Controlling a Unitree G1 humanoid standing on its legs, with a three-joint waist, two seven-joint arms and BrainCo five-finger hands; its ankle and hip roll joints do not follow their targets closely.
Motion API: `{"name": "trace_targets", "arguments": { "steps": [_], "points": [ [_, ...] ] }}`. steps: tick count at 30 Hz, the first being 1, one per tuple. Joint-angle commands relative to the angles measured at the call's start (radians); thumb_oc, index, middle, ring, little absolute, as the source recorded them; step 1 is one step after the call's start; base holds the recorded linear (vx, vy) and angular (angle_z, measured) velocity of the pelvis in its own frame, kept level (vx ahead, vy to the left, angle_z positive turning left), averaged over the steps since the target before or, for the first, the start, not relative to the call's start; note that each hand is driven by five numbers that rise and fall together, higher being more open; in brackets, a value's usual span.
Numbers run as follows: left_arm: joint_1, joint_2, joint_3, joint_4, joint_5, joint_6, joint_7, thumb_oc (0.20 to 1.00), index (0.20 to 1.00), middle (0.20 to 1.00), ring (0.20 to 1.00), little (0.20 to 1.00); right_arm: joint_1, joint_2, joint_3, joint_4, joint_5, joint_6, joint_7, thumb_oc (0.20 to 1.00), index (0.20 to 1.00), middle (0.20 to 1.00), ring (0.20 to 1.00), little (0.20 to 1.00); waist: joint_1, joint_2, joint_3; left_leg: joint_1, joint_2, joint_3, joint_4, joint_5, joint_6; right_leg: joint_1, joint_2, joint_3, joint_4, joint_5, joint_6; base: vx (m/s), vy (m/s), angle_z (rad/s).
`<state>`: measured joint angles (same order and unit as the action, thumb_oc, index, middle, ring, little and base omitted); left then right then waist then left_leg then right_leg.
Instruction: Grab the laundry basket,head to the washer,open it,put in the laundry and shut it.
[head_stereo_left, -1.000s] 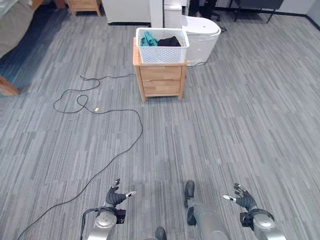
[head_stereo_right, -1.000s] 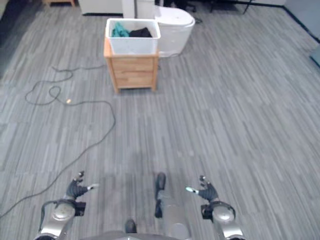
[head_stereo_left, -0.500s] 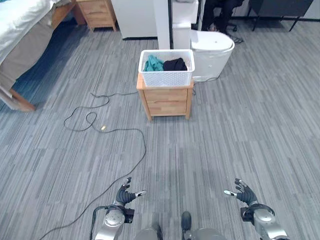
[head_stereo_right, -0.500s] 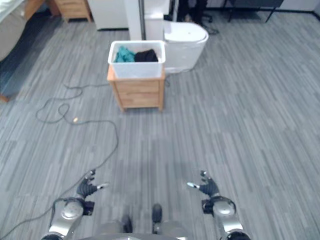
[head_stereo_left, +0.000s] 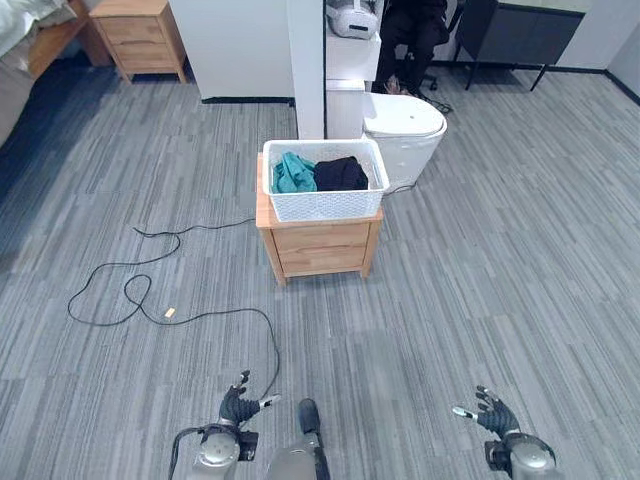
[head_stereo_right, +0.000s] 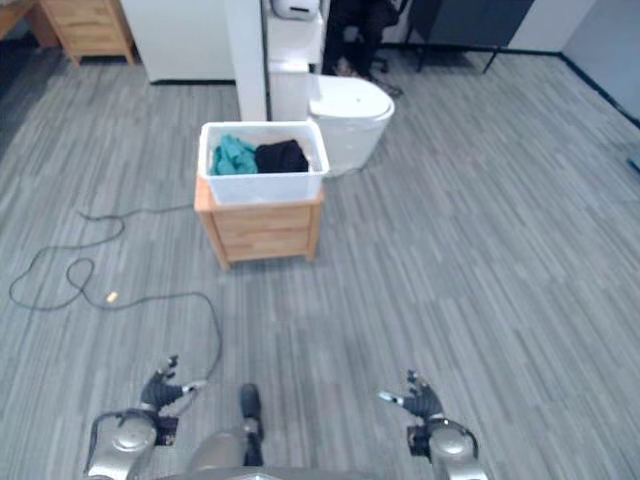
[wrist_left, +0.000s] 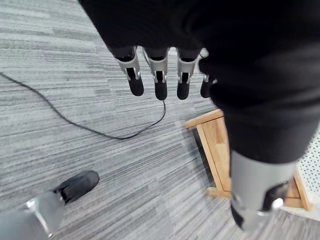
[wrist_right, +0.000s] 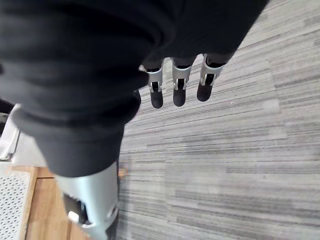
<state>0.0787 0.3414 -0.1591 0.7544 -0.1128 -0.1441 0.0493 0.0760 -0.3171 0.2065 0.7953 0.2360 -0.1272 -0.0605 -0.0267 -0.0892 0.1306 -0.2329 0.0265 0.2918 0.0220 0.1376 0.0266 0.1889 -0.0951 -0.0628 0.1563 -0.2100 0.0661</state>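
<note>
Well, you're at the very start: the laundry basket (head_stereo_left: 322, 180) sits untouched across the top of the wooden nightstand (head_stereo_left: 318, 248), well ahead. Your left hand (head_stereo_left: 237, 404) and right hand (head_stereo_left: 492, 415) hang loose-fingered and empty, so grabbing, walking to the washer (head_stereo_left: 404, 125), loading and closing all remain.

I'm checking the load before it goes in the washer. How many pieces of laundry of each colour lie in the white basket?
Teal clothes: 1
Black clothes: 1
Total: 2 visible bundles in the white basket; whether more pieces lie underneath cannot be told.
</note>
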Motion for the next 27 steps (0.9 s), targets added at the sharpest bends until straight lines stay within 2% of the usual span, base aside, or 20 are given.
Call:
{"name": "trace_targets", "arguments": {
  "steps": [1,3,4,5,7,8,9,10,11,13,15,16,17,18,19,20,23,25,27],
  "points": [
    [-0.016,0.049,-0.011,-0.048,0.006,-0.023,0.023,1.000,1.000,1.000,1.000,1.000,-0.041,-0.002,-0.008,-0.054,-0.001,-0.022,0.003,1.000,1.000,1.000,1.000,1.000,0.007,-0.020,0.001,0.013,0.031,-0.030,0.079,-0.121,-0.036,-0.094,-0.013,0.045,0.107,0.136,0.085,0.28,0.180,-0.02],
    [-0.024,0.057,-0.011,-0.055,0.003,-0.022,0.027,1.000,1.000,1.000,1.000,1.000,-0.056,0.006,0.000,-0.075,0.002,-0.025,0.001,1.000,1.000,1.000,1.000,1.000,0.002,-0.017,0.004,0.037,0.014,-0.016,0.079,-0.158,-0.011,-0.148,-0.019,0.047,0.201,0.200,0.107,0.31,0.195,0.06],
    [-0.030,0.059,-0.013,-0.058,-0.001,-0.022,0.029,1.000,1.000,1.000,1.000,1.000,-0.067,0.007,0.015,-0.100,-0.004,-0.026,0.001,1.000,1.000,1.000,1.000,1.000,-0.009,-0.006,0.015,0.087,0.001,-0.013,0.062,-0.180,0.001,-0.221,-0.013,0.033,0.239,0.225,0.103,0.37,0.219,-0.11],
    [-0.033,0.057,-0.013,-0.057,-0.005,-0.023,0.030,1.000,1.000,1.000,1.000,1.000,-0.069,0.004,0.022,-0.111,-0.009,-0.027,0.001,1.000,1.000,1.000,1.000,1.000,-0.019,0.009,0.027,0.118,-0.004,-0.022,0.049,-0.190,0.006,-0.278,0.011,0.036,0.257,0.207,0.090,0.39,0.193,-0.29],
    [-0.026,0.055,-0.013,-0.060,-0.005,-0.023,0.029,1.000,1.000,1.000,1.000,1.000,-0.072,-0.002,0.031,-0.126,-0.018,-0.026,0.004,1.000,1.000,1.000,1.000,1.000,-0.029,0.026,0.035,0.159,-0.010,-0.024,0.033,-0.211,0.008,-0.319,0.026,0.000,0.201,0.159,0.077,0.25,0.081,-0.27],
    [-0.025,0.054,-0.013,-0.060,-0.005,-0.022,0.029,1.000,1.000,1.000,1.000,1.000,-0.071,-0.003,0.031,-0.126,-0.018,-0.026,0.004,1.000,1.000,1.000,1.000,1.000,-0.031,0.026,0.037,0.162,-0.010,-0.026,0.033,-0.212,0.008,-0.316,0.025,-0.002,0.203,0.157,0.077,0.25,0.058,-0.01],
    [-0.021,0.054,-0.014,-0.059,-0.007,-0.022,0.028,1.000,1.000,1.000,1.000,1.000,-0.072,-0.006,0.034,-0.129,-0.020,-0.026,0.004,1.000,1.000,1.000,1.000,1.000,-0.034,0.033,0.045,0.193,-0.018,-0.033,0.023,-0.235,0.007,-0.355,0.028,-0.024,0.174,0.131,0.072,0.29,0.004,0.06],
    [-0.016,0.046,-0.012,-0.049,-0.008,-0.021,0.027,1.000,1.000,1.000,1.000,1.000,-0.073,-0.007,0.039,-0.132,-0.023,-0.025,0.003,1.000,1.000,1.000,1.000,1.000,-0.046,0.035,0.057,0.223,-0.027,-0.033,0.019,-0.246,0.007,-0.393,0.027,-0.067,0.094,0.145,0.064,0.29,0.004,0.02],
    [-0.016,0.045,-0.012,-0.049,-0.008,-0.021,0.027,1.000,1.000,1.000,1.000,1.000,-0.073,-0.007,0.040,-0.132,-0.023,-0.025,0.003,1.000,1.000,1.000,1.000,1.000,-0.048,0.037,0.060,0.226,-0.026,-0.035,0.019,-0.247,0.007,-0.388,0.028,-0.070,0.091,0.145,0.064,0.25,-0.051,0.02],
    [-0.012,0.034,-0.012,-0.043,-0.011,-0.024,0.024,1.000,1.000,1.000,1.000,1.000,-0.067,-0.007,0.041,-0.127,-0.028,-0.024,0.003,1.000,1.000,1.000,1.000,1.000,-0.065,0.035,0.072,0.272,-0.044,-0.058,0.027,-0.280,0.005,-0.436,0.027,-0.081,-0.010,0.179,0.074,0.30,-0.063,0.09],
    [-0.012,0.034,-0.012,-0.043,-0.011,-0.024,0.024,1.000,1.000,1.000,1.000,1.000,-0.068,-0.008,0.041,-0.127,-0.028,-0.024,0.003,1.000,1.000,1.000,1.000,1.000,-0.066,0.037,0.074,0.274,-0.043,-0.060,0.027,-0.281,0.005,-0.432,0.028,-0.083,-0.011,0.179,0.074,0.22,-0.068,0.13],
    [-0.014,0.028,-0.018,-0.043,-0.006,-0.025,0.023,1.000,1.000,1.000,1.000,1.000,-0.058,-0.008,0.037,-0.117,-0.030,-0.019,0.004,1.000,1.000,1.000,1.000,1.000,-0.079,0.042,0.075,0.311,-0.049,-0.086,0.027,-0.306,-0.001,-0.453,0.033,-0.053,-0.032,0.194,0.082,0.44,-0.206,0.31],
    [-0.011,0.026,-0.024,-0.051,0.003,-0.032,0.014,1.000,1.000,1.000,1.000,1.000,-0.040,-0.012,0.030,-0.118,-0.023,-0.020,0.008,1.000,1.000,1.000,1.000,1.000,-0.085,0.031,0.061,0.320,-0.061,-0.104,0.053,-0.333,-0.005,-0.421,0.026,-0.021,-0.061,0.214,0.077,0.44,-0.206,0.46],
    [-0.011,0.026,-0.024,-0.051,0.004,-0.032,0.014,1.000,1.000,1.000,1.000,1.000,-0.039,-0.013,0.030,-0.118,-0.023,-0.021,0.008,1.000,1.000,1.000,1.000,1.000,-0.085,0.032,0.062,0.320,-0.060,-0.105,0.054,-0.334,-0.005,-0.419,0.027,-0.022,-0.063,0.215,0.077,0.41,-0.250,0.70],
    [-0.013,0.019,-0.034,-0.047,0.006,-0.031,0.011,1.000,1.000,1.000,1.000,1.000,-0.033,-0.025,0.024,-0.104,-0.024,-0.022,0.006,1.000,1.000,1.000,1.000,1.000,-0.088,0.037,0.042,0.328,-0.046,-0.101,0.096,-0.340,-0.033,-0.389,0.022,-0.037,-0.067,0.221,0.059,0.22,-0.136,0.99],
    [-0.013,0.019,-0.034,-0.047,0.006,-0.031,0.011,1.000,1.000,1.000,1.000,1.000,-0.032,-0.025,0.024,-0.104,-0.024,-0.023,0.006,1.000,1.000,1.000,1.000,1.000,-0.089,0.038,0.042,0.327,-0.045,-0.102,0.098,-0.341,-0.033,-0.388,0.022,-0.038,-0.068,0.221,0.059,0.31,-0.209,0.86],
    [-0.018,0.011,-0.043,-0.050,0.001,-0.028,0.006,1.000,1.000,1.000,1.000,1.000,-0.022,-0.044,0.018,-0.109,-0.020,-0.024,0.006,1.000,1.000,1.000,1.000,1.000,-0.094,0.037,0.032,0.276,0.006,-0.088,0.277,-0.262,-0.093,-0.331,0.029,-0.062,-0.078,0.196,0.023,0.22,-0.190,0.42],
    [-0.028,0.000,-0.050,-0.027,-0.001,-0.026,0.011,1.000,1.000,1.000,1.000,1.000,-0.018,-0.058,0.013,-0.107,-0.013,-0.023,0.003,1.000,1.000,1.000,1.000,1.000,-0.088,0.029,0.033,0.236,0.034,-0.070,0.309,-0.247,-0.090,-0.277,0.035,-0.069,-0.103,0.165,0.006,0.22,-0.139,0.01],
    [-0.028,-0.003,-0.053,-0.021,0.000,-0.025,0.012,1.000,1.000,1.000,1.000,1.000,-0.018,-0.062,0.012,-0.103,-0.014,-0.021,0.002,1.000,1.000,1.000,1.000,1.000,-0.084,0.028,0.032,0.228,0.033,-0.068,0.280,-0.260,-0.082,-0.262,0.034,-0.071,-0.113,0.160,0.008,0.16,-0.043,-0.04]
  ]
}}
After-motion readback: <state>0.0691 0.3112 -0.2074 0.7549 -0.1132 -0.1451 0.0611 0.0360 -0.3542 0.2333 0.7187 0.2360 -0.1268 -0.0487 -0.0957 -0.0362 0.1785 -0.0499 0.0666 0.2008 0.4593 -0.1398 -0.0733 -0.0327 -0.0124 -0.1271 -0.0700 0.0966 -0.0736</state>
